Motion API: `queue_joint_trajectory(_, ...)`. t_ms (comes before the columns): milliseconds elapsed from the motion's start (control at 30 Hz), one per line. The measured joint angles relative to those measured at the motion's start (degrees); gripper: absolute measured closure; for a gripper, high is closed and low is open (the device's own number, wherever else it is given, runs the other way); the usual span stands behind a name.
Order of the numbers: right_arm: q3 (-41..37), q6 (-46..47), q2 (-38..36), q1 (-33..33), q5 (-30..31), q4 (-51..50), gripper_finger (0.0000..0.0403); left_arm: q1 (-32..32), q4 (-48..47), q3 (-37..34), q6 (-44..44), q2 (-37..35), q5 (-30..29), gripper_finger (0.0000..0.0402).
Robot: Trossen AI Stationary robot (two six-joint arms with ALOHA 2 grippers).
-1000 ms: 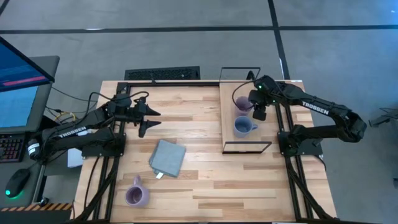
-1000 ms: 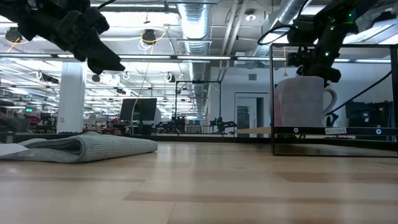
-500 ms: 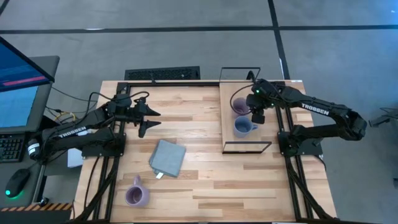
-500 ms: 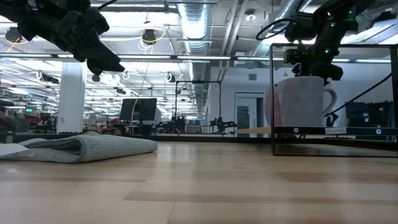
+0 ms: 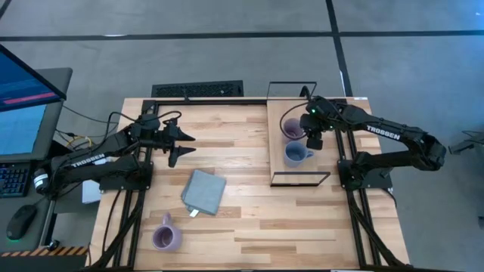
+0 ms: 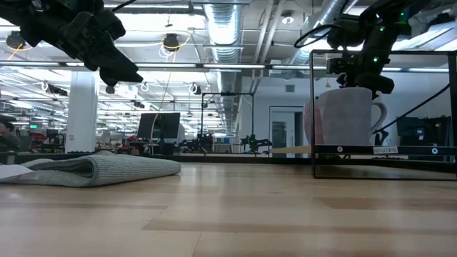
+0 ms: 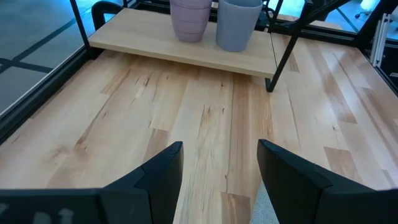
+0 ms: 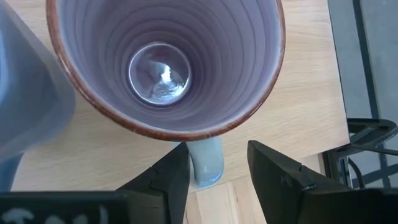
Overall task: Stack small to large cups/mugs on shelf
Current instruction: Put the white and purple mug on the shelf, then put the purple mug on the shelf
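A pale purple mug (image 5: 292, 128) and a blue-grey mug (image 5: 296, 154) stand upright on the light wood shelf (image 5: 291, 172) at the table's far right. My right gripper (image 5: 312, 137) is open just above them, pointing down. Its wrist view looks into the purple mug (image 8: 165, 62), and its fingers stand on either side of that mug's handle (image 8: 205, 163). A second purple mug (image 5: 165, 236) sits on the table near the front left. My left gripper (image 5: 184, 143) hovers open and empty over the table's far left. Its wrist view shows both mugs on the shelf (image 7: 155, 45). My right gripper comes from above, pointing down, with one finger (image 8: 166, 180) close beside the purple mug's handle and the other finger (image 8: 280, 177) apart from it. I cannot tell whether the near finger touches the handle. The mug stands on the shelf.
A folded grey cloth (image 5: 203, 190) lies on the table between the shelf and the front-left mug. The shelf's thin black wire frame (image 6: 312, 114) rises around the mugs. A keyboard (image 5: 198, 90) lies beyond the far edge. Bare wood lies between the cloth and the shelf.
My right gripper has shifted a little toward the table's left and near edges over the shelf. The purple mug has moved slightly leftward with it and now shows beside the blue-grey mug in the low view. Both have been still for the last half second.
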Motion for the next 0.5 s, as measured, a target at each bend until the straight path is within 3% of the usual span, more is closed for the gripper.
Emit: queue_joint_trajectory(500,0.0,0.1,0.0,0.1,0.0,-2.6,0.0219,0.0,0.0,0.0,0.0,0.0,0.0,0.0205)
